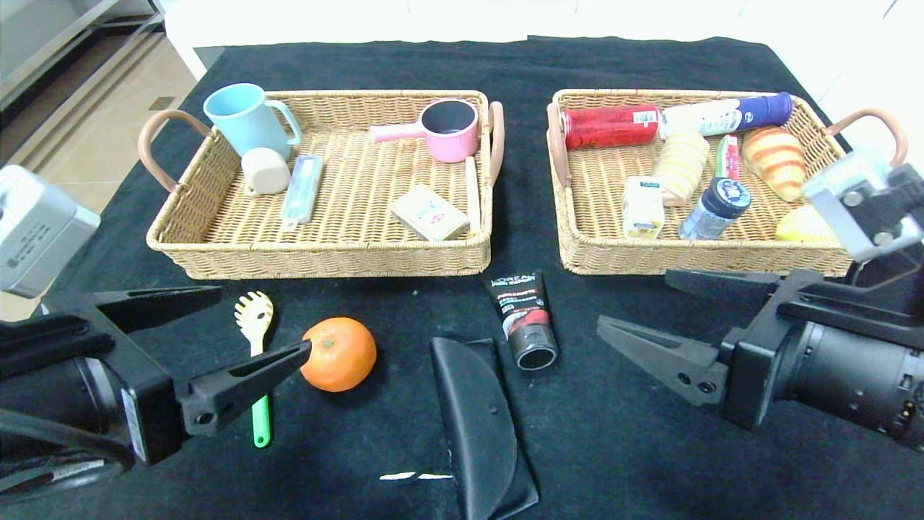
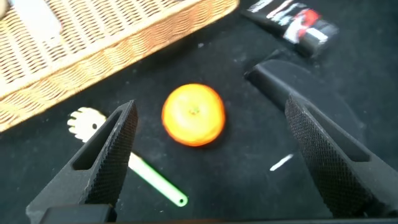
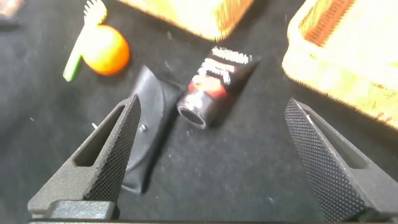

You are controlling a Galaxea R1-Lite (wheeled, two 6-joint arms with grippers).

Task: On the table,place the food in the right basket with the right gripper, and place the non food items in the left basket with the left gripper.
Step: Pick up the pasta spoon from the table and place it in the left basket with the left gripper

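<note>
On the black table (image 1: 650, 448) lie a round orange fruit (image 1: 338, 354), a pasta fork (image 1: 255, 318) with a yellow head and green handle, a black half-round case (image 1: 480, 426) and a black tube (image 1: 525, 318) with a red band. My left gripper (image 1: 264, 319) hovers open over the fork and the orange (image 2: 193, 115), holding nothing. My right gripper (image 1: 634, 298) stands open and empty in front of the right basket (image 1: 693, 256), above the cloth beside the tube (image 3: 214, 84) and case (image 3: 149, 124). A white juice carton (image 1: 642, 208) and a green-white packet (image 1: 728, 157) lie in the right basket.
The left basket (image 1: 325, 253) holds a blue mug (image 1: 245, 119), a cream cup, a pink pot (image 1: 447, 130) and small boxes. The right basket also holds a red can (image 1: 610, 126), bread rolls and bottles. A white tear (image 1: 415, 476) marks the cloth near the front.
</note>
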